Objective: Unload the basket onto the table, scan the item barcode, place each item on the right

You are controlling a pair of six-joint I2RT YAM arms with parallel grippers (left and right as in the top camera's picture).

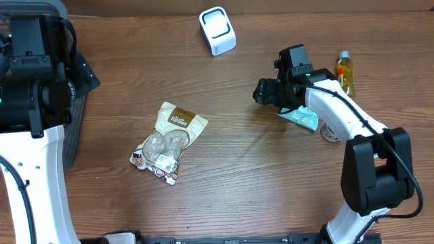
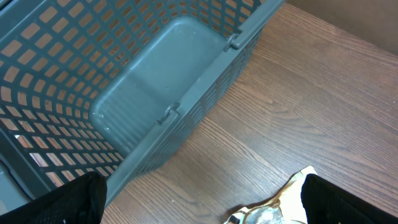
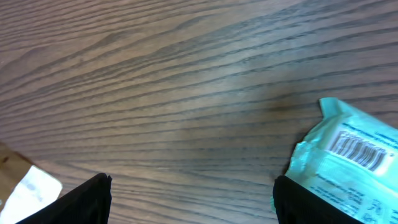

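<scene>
The right tool (image 3: 186, 200) stood wide open with nothing in its grip; only bare wooden tabletop (image 1: 271, 183) showed between its two dark fingers (image 3: 87, 202). The teal packet (image 3: 348, 174) lay flat on the tabletop just beside one of those fingers, outside the gap, with its printed barcode (image 3: 360, 151) facing up. Whether the packet's edge touched that finger could not be told. In the overhead view the packet sat close under the right arm's wrist, near the right side of the tabletop.

The white barcode scanner (image 1: 218, 30) stood at the far edge of the tabletop, well apart from the packet and the right tool. A yellow bottle (image 1: 345, 73) stood near the right arm, on the side away from the scanner.

The left tool (image 2: 202, 208) was also fully open and empty, above the corner of a grey-blue plastic basket (image 2: 155, 93) at the left edge. A brown and white snack bag (image 1: 169, 139) lay near the middle of the tabletop, between the two arms.
</scene>
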